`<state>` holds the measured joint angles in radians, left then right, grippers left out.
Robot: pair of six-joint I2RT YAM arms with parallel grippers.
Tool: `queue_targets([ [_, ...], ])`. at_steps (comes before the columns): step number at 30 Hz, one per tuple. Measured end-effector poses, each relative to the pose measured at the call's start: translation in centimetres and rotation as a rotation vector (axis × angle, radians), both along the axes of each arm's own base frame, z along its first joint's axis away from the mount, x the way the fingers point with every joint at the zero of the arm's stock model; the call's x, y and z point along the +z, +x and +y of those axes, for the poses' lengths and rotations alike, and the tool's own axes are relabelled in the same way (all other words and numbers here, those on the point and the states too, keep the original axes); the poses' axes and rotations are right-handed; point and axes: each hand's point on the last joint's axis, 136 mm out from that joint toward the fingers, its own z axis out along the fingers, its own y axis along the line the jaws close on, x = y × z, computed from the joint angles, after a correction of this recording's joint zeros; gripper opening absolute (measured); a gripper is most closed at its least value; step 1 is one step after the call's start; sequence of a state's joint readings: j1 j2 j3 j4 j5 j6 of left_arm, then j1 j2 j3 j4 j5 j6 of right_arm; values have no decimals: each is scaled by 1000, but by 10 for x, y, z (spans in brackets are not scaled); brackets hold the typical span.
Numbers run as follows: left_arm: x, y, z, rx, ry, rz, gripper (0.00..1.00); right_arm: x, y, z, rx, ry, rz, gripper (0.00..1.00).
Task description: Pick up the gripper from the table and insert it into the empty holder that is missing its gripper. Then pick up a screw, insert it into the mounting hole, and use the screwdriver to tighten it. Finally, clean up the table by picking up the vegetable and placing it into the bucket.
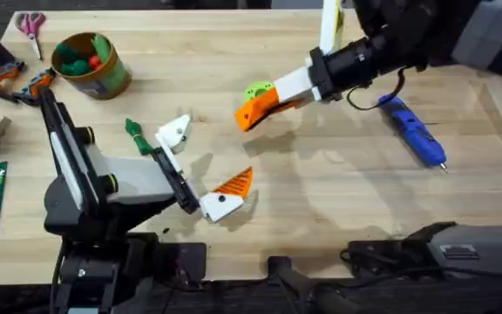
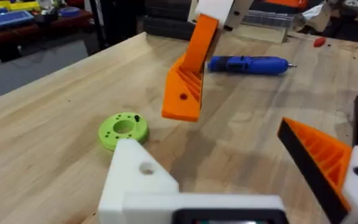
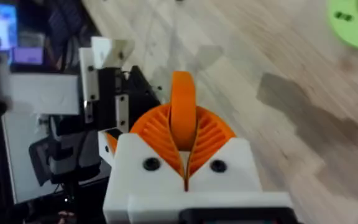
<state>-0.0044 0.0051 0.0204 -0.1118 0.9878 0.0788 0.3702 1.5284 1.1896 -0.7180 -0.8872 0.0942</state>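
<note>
- The left tool (image 1: 206, 159) is lying low over the near part of the bench (image 1: 338, 201), spread wide and grasping nothing.
- One of its fingers is carrying an orange tip; the other is the holder (image 1: 177, 133), a bare white block that is pointing away from the bases.
- The left wrist view is showing the holder (image 2: 135, 180) close up, with a round hole in its face, and the tipped finger across a wide gap from it.
- The vegetable (image 1: 136, 135) is lying on the bench just beside the holder, on the left.
- The right tool (image 1: 268, 103) is reaching in from the far right towards the middle, clenched on the gripper (image 1: 244, 118).
- The right wrist view is showing both orange pads (image 3: 213, 134) pressing against the gripper (image 3: 182, 106), which is sticking out between them.
- That view is also showing the left tool (image 3: 104, 93) beyond the gripper, with the holder (image 3: 107, 53) uppermost.
- In the left wrist view the gripper (image 2: 183, 93) is hanging tilted below the right tool (image 2: 197, 43), clear of the wood, with a small hole in its side facing the camera.
- A green ring (image 1: 257, 90) is lying flat just behind the right tool; the left wrist view is placing the ring (image 2: 123, 129) between the holder and the gripper.
- The screwdriver (image 1: 417, 131) is lying on the right, bit pointing towards the near edge.
- The bucket (image 1: 90, 65) is standing at the far left, with red and green pieces inside.
</note>
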Motion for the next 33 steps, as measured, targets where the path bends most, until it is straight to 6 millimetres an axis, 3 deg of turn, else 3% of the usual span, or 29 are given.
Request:
queue_targets([
  [8,0,-4,-3,-28,-1,0,985,0,-11,16,111,239,-23,12],
  [14,0,-6,-3,-38,-2,1,985,-19,-23,21,155,339,144,12],
  [26,0,-6,-3,-38,-2,2,985,-15,-33,31,167,369,289,12],
  [33,0,-6,-3,-38,-2,1,985,-27,-44,26,143,332,343,12],
])
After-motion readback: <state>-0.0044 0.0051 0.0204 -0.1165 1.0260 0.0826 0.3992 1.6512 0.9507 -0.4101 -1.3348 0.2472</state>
